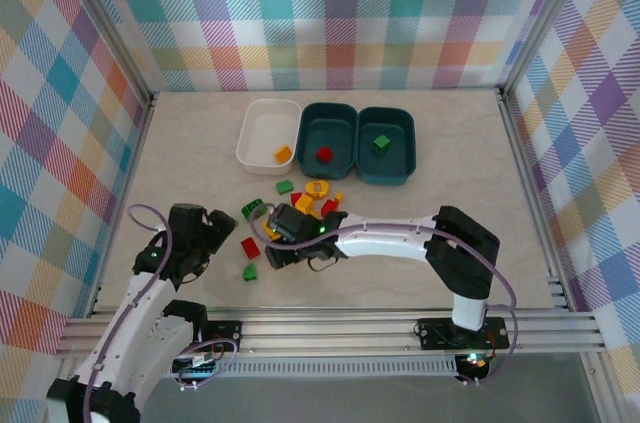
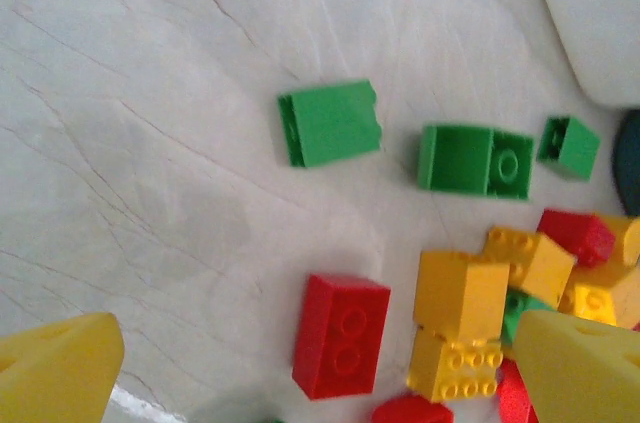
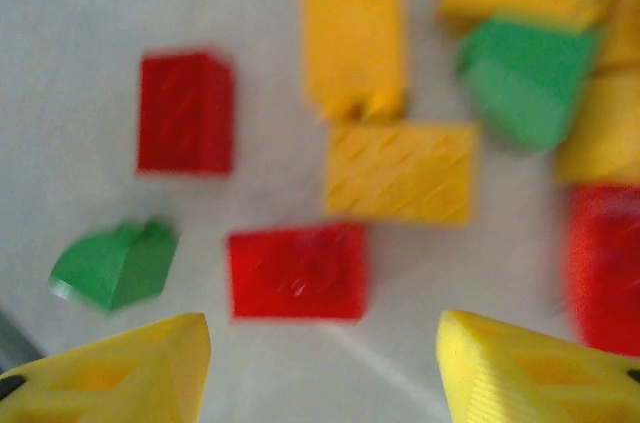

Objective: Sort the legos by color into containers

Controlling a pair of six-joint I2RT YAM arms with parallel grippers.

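We note: right gripper [image 3: 322, 368] fingers apart, empty, low over red brick [image 3: 297, 271], probably lining up grasp. Left gripper [image 2: 320, 371] wide open, empty, beside pile. Most bricks [image 1: 310, 205] loose on table [image 1: 450, 178] before trays [image 1: 330, 108].

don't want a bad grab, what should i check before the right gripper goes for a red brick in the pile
1. Right gripper jaws apart, nothing between them: ok.
2. Red brick lies just ahead of its fingers: ok.
3. Gap to the yellow brick beside it: cannot tell, blurred.
4. Middle teal tray holds the sorted red brick, room left: ok.
5. Left gripper open, off to the pile's left side: ok.
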